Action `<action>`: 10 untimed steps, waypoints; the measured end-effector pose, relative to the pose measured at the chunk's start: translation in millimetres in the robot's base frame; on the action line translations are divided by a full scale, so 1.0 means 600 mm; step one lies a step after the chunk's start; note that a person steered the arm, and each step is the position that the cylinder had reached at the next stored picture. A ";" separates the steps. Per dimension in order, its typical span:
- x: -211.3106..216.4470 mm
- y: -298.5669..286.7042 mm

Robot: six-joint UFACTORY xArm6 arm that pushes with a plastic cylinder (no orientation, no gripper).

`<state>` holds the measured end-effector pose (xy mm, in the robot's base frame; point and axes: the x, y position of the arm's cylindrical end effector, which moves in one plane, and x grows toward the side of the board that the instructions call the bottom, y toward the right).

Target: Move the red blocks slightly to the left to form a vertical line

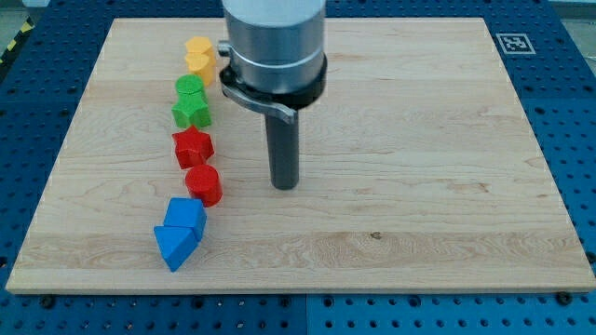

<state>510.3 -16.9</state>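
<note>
While the arm hung over the far middle of the pale wooden counter, its grey cylindrical housing filled the top of the view and the straight dark rod dropped from it to the board. My tip stood on the wood to the right of the lower red block, near it but apart, with bare grain showing between them. This end effector had nothing that opens or closes and held nothing; it was only a rod end, touching no block.

Eight small blocks ran in a loose, slightly bowed column down the left part of the counter. At the far end sat a yellow block with a hexagonal outline, with a second, heart-like yellow block pressed just in front of it. Next came a green rounded block and, touching it on the near side, a green star-shaped block. Below those lay the red star-shaped block, and just near of it, shifted a little to the right, the red rounded block; whether the two touched could not be told. At the near end a blue block leaned against a blue wedge-like block, both angled toward the left.

A black-and-white square marker was fixed at the far right corner of the counter, which rested on a blue perforated base.
</note>
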 end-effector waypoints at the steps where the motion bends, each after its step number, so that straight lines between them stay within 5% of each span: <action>1: 0.004 0.000; 10: 0.004 -0.132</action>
